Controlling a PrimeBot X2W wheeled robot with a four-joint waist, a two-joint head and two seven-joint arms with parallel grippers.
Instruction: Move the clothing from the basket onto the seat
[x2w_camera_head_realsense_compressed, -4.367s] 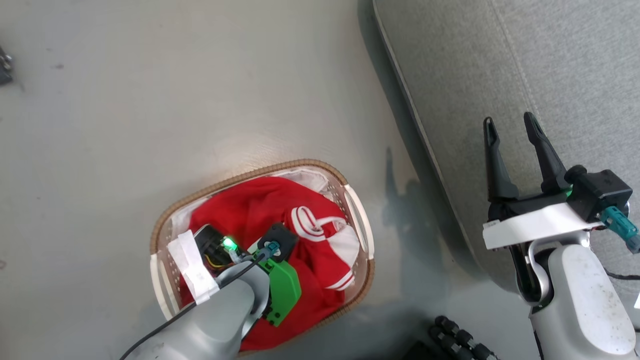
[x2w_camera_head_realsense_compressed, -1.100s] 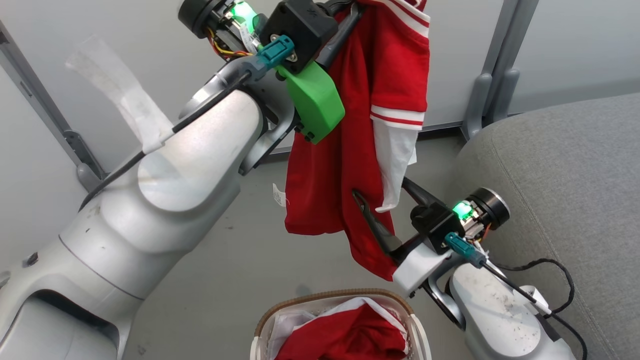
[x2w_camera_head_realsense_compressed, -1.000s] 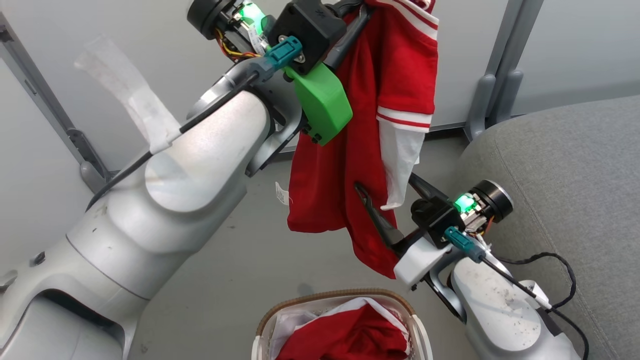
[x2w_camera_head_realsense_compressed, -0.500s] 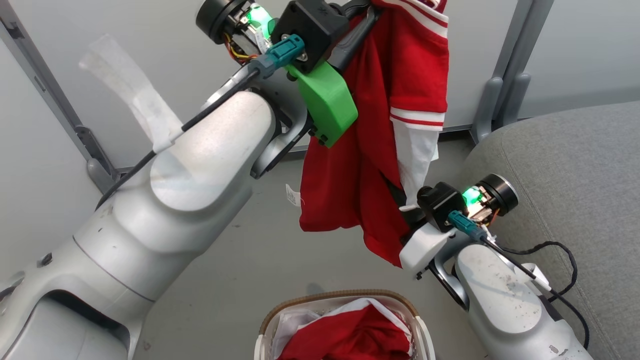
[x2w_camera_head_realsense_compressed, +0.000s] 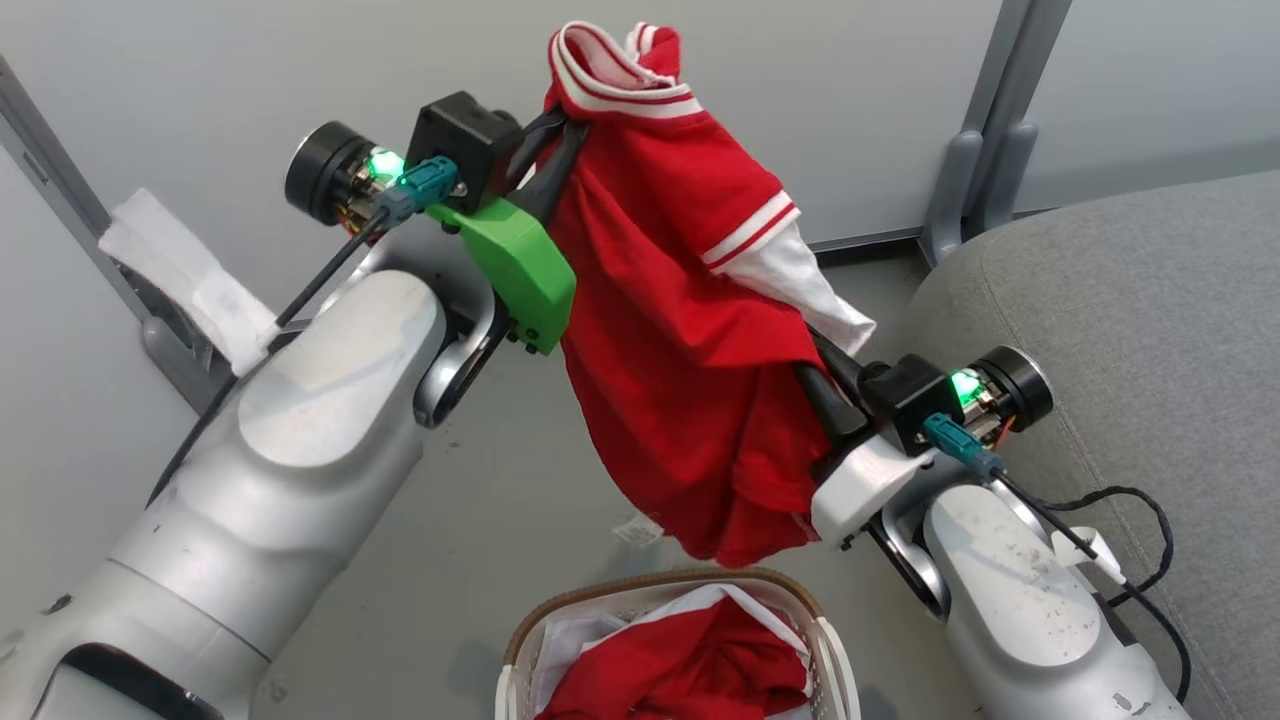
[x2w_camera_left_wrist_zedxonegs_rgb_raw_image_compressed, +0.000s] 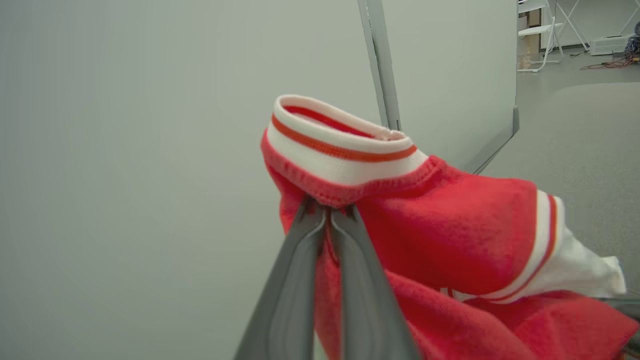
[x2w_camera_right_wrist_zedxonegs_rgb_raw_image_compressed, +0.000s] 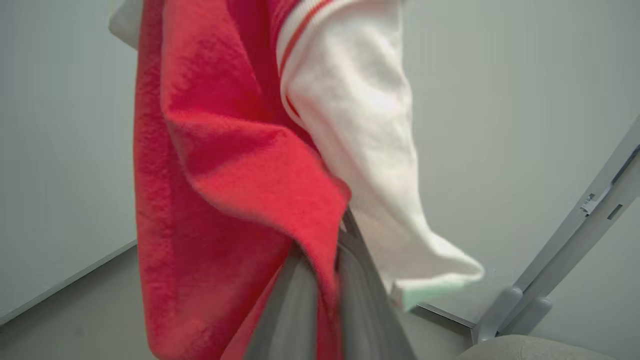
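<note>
Clothing (x2w_camera_head_realsense_compressed: 680, 330) higher now — red, white-trimmed — clamped in L gripper (x2w_camera_head_realsense_compressed: 563, 128) & R gripper (x2w_camera_head_realsense_compressed: 812, 352).

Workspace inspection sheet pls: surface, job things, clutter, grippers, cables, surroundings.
Surface: grey floor; grey seat at right.
Job's things: one red garment is held in the air between both grippers, hanging over the basket. More red clothing lies in the basket.
Clutter: nothing seen.
Grippers: left gripper is shut on the garment just under its striped collar. Right gripper is shut on a lower red fold, beside the white sleeve.
Cables: left cable runs along the left arm. Right cable loops from the right arm over the seat edge. Both are clear of the garment.
Surroundings: pale panels with grey posts behind.
</note>
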